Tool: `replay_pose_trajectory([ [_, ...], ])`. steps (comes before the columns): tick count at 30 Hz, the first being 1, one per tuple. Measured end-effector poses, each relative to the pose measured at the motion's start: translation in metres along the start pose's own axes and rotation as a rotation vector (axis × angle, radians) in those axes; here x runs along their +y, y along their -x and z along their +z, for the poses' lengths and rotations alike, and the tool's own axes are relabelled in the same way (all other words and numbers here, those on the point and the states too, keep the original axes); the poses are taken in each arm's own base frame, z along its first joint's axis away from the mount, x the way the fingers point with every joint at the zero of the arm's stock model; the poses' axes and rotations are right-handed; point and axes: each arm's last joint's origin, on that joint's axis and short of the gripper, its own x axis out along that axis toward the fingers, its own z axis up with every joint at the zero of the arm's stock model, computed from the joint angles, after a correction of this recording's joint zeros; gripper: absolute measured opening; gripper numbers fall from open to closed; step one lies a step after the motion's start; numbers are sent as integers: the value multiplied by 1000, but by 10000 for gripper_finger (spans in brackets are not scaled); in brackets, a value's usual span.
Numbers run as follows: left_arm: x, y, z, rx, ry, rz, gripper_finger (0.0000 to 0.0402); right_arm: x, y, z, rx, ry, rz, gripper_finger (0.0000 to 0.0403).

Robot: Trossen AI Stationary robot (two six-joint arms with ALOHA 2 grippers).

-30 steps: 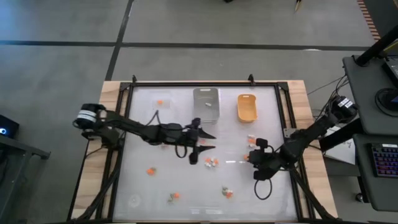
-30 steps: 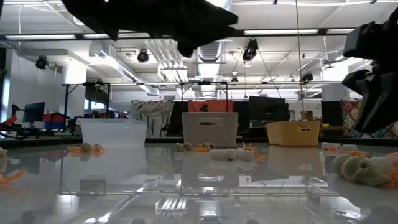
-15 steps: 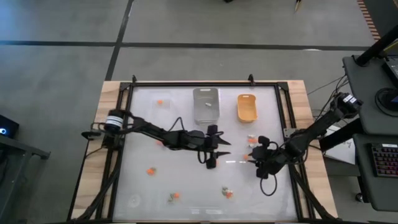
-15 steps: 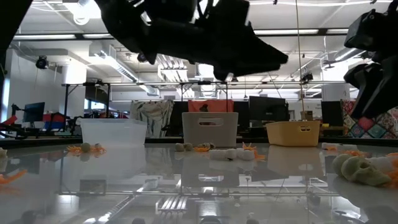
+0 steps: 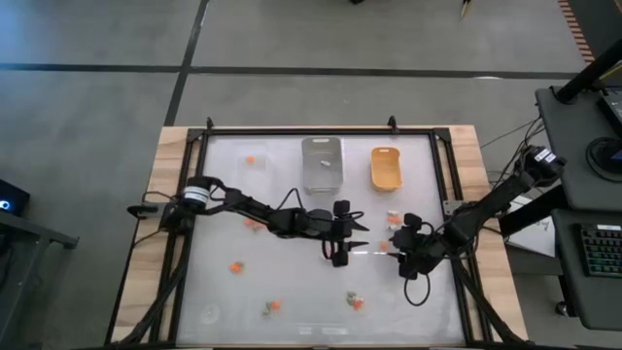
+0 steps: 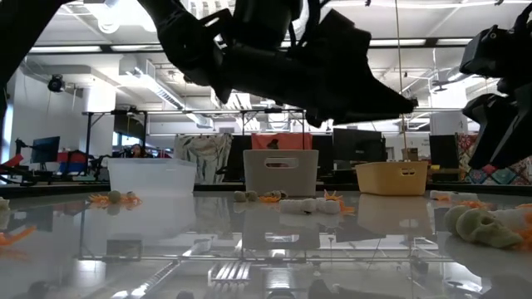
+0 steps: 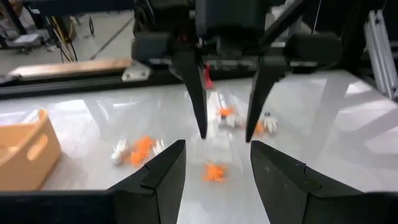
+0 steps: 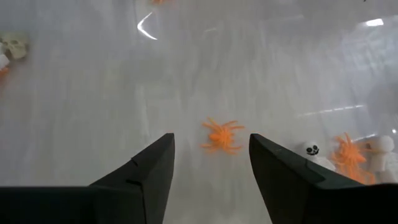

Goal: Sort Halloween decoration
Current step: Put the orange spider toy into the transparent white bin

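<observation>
Right gripper point(image 8: 211, 163) jaws spread wide within last second, empty, over orange spider point(image 8: 222, 135); pick likely next. Left gripper point(image 7: 216, 163) open, reached in opposite.

Table point(image 5: 224, 297) w/ trinkets point(image 5: 236, 266), trays point(image 5: 323, 161).

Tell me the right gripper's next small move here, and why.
Probably lower the right gripper straight down over the orange spider and close. Its fingers are open, the spider lies alone on the table just ahead of the gap between them, and the left gripper faces it, also open and empty.
</observation>
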Motion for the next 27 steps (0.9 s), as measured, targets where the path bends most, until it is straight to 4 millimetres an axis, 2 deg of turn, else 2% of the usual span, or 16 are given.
replay_pose_trajectory([
  [9,-1,-3,-7,18,-2,-2,165,4,-7,-6,34,29,-21,201],
  [13,-4,-13,-12,20,-1,-6,165,3,-7,-8,32,27,-22,201],
  [21,-7,-26,-13,16,-15,-11,165,-3,-16,-19,-21,15,-42,201],
  [27,-8,-32,-24,44,-23,-12,165,-6,-24,-28,-84,3,6,201],
])
